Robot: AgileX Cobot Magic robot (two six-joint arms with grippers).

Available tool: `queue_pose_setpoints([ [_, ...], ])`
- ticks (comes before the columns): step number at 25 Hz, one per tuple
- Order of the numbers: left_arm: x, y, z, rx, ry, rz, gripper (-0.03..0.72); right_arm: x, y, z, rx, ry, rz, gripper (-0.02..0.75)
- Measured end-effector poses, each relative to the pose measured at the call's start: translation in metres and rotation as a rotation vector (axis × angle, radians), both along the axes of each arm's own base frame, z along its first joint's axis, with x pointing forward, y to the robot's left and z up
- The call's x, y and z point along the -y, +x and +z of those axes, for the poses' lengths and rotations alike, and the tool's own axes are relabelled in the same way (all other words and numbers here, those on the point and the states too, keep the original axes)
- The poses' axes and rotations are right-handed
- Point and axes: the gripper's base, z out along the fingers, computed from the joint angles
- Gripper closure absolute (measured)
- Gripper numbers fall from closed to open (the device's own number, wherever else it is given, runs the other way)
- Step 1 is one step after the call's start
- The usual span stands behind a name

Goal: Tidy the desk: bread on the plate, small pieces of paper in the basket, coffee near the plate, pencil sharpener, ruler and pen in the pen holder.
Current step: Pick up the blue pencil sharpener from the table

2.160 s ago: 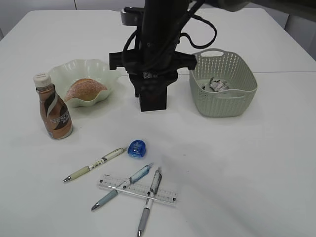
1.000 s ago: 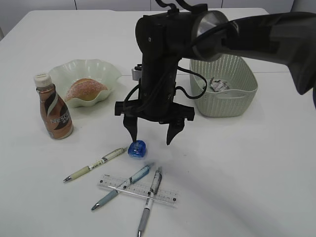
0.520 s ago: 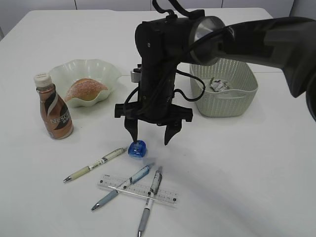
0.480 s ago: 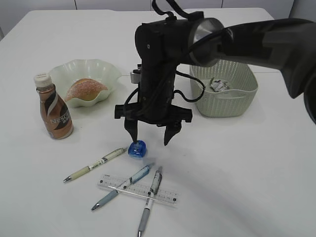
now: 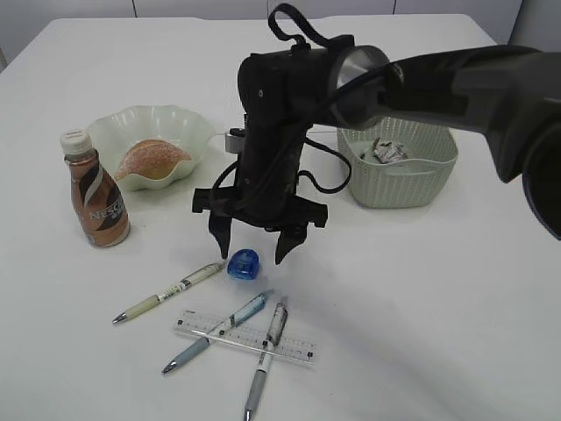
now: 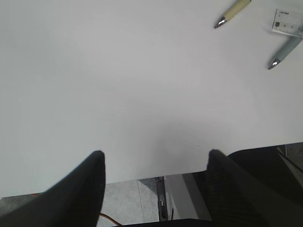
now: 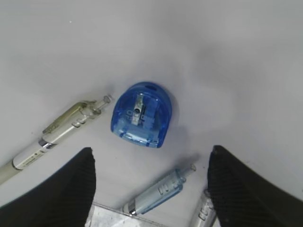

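The blue pencil sharpener (image 5: 244, 263) (image 7: 141, 115) lies on the white desk (image 5: 421, 289). My right gripper (image 5: 251, 253) (image 7: 151, 151) hangs open just above it, one finger on each side, not touching. Below lie a cream pen (image 5: 171, 292) (image 7: 57, 137), a blue pen (image 5: 219, 331) (image 7: 158, 191), a grey pen (image 5: 266, 355) and the clear ruler (image 5: 245, 338). The bread (image 5: 151, 160) sits in the plate (image 5: 105, 132), with the coffee (image 5: 96, 197) upright beside it. Crumpled paper (image 5: 386, 151) lies in the basket (image 5: 399, 175). My left gripper (image 6: 156, 156) is open and empty over the desk's front edge. The pen holder is hidden.
My right arm (image 5: 289, 96) stands over the desk's middle and blocks what is behind it. In the left wrist view, the cream pen tip (image 6: 232, 12), blue pen tip (image 6: 284, 52) and ruler corner (image 6: 289, 21) lie far from the fingers; the floor shows below the edge.
My right gripper has swung from the back of the desk down and leftward over the sharpener, its jaws wider. Nothing on the desk has moved.
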Motion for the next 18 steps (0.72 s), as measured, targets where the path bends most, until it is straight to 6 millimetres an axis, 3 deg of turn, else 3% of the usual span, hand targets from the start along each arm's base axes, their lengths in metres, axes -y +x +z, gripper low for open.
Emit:
queue_pose_setpoints([
  [8, 0.0, 0.0, 0.0, 0.0, 0.0, 0.0, 0.201, -0.007, 0.006, -0.016, -0.005, 0.017, -0.007, 0.197],
  [18, 0.0, 0.0, 0.0, 0.0, 0.0, 0.0, 0.201, -0.007, 0.01, -0.019, 0.017, -0.03, 0.002, 0.197],
])
